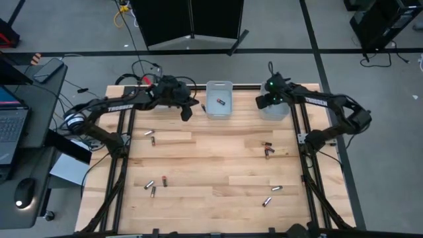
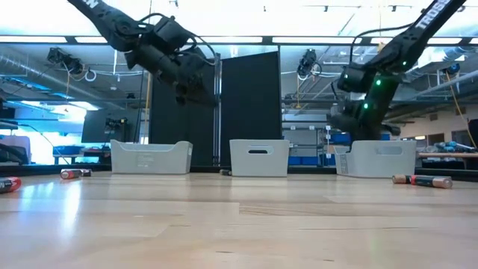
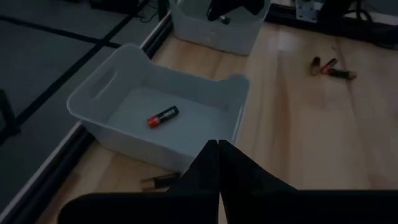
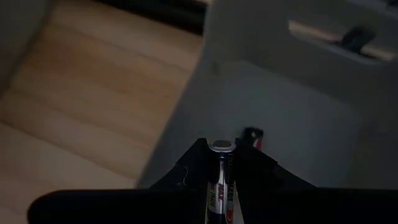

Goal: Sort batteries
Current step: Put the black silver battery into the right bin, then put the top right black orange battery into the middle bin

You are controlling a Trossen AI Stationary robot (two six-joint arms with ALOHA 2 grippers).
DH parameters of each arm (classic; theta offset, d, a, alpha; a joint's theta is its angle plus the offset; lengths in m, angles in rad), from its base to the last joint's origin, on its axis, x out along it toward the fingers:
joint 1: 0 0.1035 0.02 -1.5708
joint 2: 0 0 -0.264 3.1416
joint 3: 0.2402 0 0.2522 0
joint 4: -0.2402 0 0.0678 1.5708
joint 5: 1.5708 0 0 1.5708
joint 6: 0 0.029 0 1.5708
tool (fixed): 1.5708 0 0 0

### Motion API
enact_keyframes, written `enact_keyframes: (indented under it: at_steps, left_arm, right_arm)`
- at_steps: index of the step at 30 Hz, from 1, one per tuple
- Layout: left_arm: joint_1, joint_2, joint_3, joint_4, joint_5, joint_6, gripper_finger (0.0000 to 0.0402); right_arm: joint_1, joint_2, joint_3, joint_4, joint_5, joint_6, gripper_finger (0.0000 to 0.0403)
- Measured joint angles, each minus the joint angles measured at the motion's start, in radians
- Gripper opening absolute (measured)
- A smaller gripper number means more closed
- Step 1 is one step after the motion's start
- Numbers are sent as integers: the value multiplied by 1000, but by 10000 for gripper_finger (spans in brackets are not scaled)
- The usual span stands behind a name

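your left gripper [image 3: 217, 149] is clenched empty just beside the middle bin [image 3: 112, 106], which holds one battery [image 3: 163, 116]. your right gripper [image 4: 224, 155] grasps a battery [image 4: 219, 180] above the right bin [image 4: 292, 93].

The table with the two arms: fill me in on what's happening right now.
Two robot arms are sorting batteries into bins at the table's far edge. The right gripper holds a battery over the right bin. The left gripper, jaws shut and empty, hangs beside the middle bin, which holds one black-and-red battery. More loose batteries lie scattered on the wooden table.
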Motion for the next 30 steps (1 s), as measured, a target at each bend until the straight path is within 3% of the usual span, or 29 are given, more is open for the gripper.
enact_keyframes:
  at_steps: [5,13,25,30]
  left_arm:
    - [-6,11,-22,29,-33,-2,5]
    - [-31,11,-163,303,-57,-56,5]
    - [-31,11,-176,373,-57,-35,5]
    - [-32,10,-176,400,-57,-48,5]
  right_arm:
    - [-6,55,0,-15,20,8,64]
    - [-6,72,12,-28,42,14,73]
    - [-7,69,13,-29,53,6,131]
    - [-7,7,13,-42,58,-31,125]
